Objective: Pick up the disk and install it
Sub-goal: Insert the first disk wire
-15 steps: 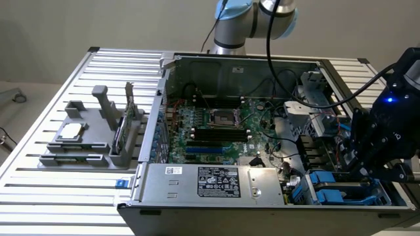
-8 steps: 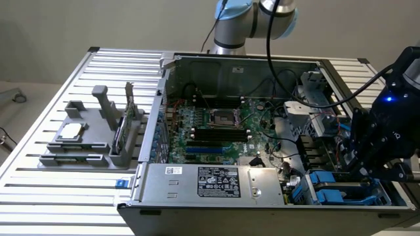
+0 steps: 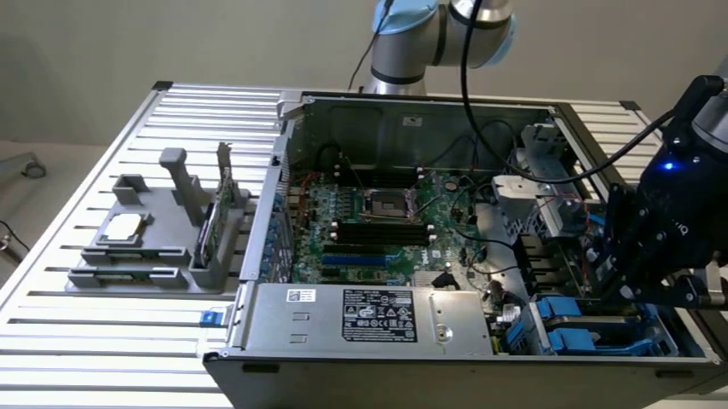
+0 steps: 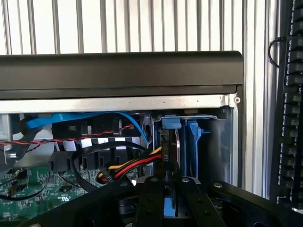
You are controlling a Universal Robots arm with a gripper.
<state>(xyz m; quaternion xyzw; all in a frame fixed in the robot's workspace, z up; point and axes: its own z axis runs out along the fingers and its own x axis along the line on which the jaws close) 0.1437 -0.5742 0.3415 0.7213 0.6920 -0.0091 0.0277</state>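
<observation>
The disk (image 4: 183, 142) stands on edge in the drive bay at the corner of the open computer case (image 3: 298, 128), its bright blue carrier showing around a grey metal body. My gripper (image 4: 171, 191) reaches down onto it, the two black fingers (image 4: 152, 198) close together with a strip of the blue carrier between them. In the exterior view my gripper (image 3: 626, 285) hangs over the bay at the right end of the case, its black body hiding the grip.
Red, yellow and black power wires (image 4: 135, 163) and a blue data cable (image 4: 75, 118) run beside the bay. The case's black front wall (image 4: 118, 71) stands just beyond. The motherboard (image 3: 376, 217) and power supply (image 3: 364, 315) fill the case. On the exterior view's left, a grey fixture (image 3: 159, 247) holds a chip and a green card.
</observation>
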